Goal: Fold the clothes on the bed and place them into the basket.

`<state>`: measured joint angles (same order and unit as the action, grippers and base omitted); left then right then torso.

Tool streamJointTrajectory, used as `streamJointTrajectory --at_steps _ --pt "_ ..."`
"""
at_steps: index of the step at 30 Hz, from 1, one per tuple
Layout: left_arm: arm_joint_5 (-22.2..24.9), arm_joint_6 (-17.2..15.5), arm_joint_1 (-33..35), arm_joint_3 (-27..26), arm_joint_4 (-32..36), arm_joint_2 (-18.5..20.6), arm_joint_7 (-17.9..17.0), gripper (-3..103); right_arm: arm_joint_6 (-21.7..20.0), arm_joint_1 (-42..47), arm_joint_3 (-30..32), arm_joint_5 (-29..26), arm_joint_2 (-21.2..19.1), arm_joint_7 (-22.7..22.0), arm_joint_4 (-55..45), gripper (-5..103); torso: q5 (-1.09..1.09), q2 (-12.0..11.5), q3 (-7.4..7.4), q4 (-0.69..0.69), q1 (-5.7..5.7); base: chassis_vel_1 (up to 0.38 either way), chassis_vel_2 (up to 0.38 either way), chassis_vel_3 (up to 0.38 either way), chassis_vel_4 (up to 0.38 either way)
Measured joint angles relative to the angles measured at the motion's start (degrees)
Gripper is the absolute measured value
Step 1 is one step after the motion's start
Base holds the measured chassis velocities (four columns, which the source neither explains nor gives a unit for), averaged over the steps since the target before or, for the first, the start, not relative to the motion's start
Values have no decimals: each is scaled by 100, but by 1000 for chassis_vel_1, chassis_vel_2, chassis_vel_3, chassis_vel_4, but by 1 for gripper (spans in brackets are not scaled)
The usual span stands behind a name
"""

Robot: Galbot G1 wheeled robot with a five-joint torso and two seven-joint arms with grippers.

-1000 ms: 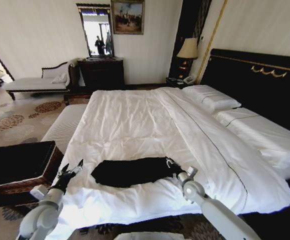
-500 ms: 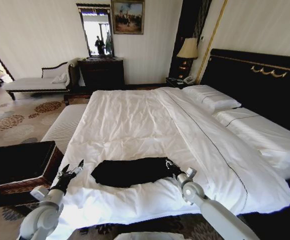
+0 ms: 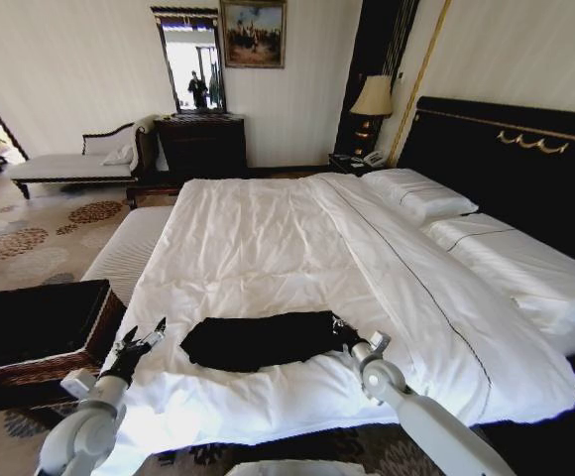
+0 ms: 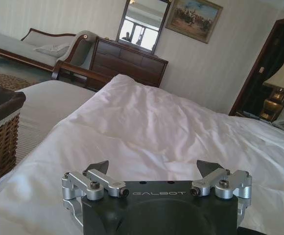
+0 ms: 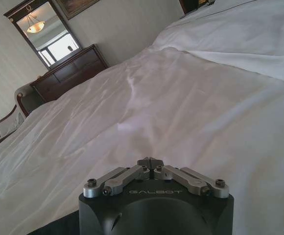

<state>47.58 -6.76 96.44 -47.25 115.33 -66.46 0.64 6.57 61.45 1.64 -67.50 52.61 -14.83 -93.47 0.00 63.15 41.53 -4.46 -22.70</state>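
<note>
The clothes (image 3: 256,340), a black T-shirt gathered into a long flat strip, lie near the foot edge of the bed (image 3: 268,233) on its white duvet. My right gripper (image 3: 344,331) is at the strip's right end, low over the duvet. In the right wrist view its fingertips (image 5: 150,161) are pressed together with no cloth between them, and dark cloth (image 5: 49,226) shows beside the gripper body. My left gripper (image 3: 141,340) hangs open off the bed's left corner, left of the clothes, its fingers (image 4: 97,167) spread wide. The basket (image 3: 38,328), dark wicker, stands on a bench left of it.
A cream striped bench (image 3: 127,250) runs along the bed's left side beneath the basket. Pillows (image 3: 421,195) and the black headboard (image 3: 525,169) are on the right. A chaise (image 3: 69,164), a dark dresser (image 3: 203,144) and a lamp (image 3: 373,98) line the far wall.
My right gripper has closed at the shirt's right end. The left arm and the clothes stay where they were.
</note>
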Motion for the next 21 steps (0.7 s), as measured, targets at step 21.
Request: streamJointTrajectory --at_steps 21 --pt "305 -40 -220 -380 -477 98 -140 100 -92 45 -13 17 39 -43 42 17 -1 0 0 0 0 0 0 0 0"
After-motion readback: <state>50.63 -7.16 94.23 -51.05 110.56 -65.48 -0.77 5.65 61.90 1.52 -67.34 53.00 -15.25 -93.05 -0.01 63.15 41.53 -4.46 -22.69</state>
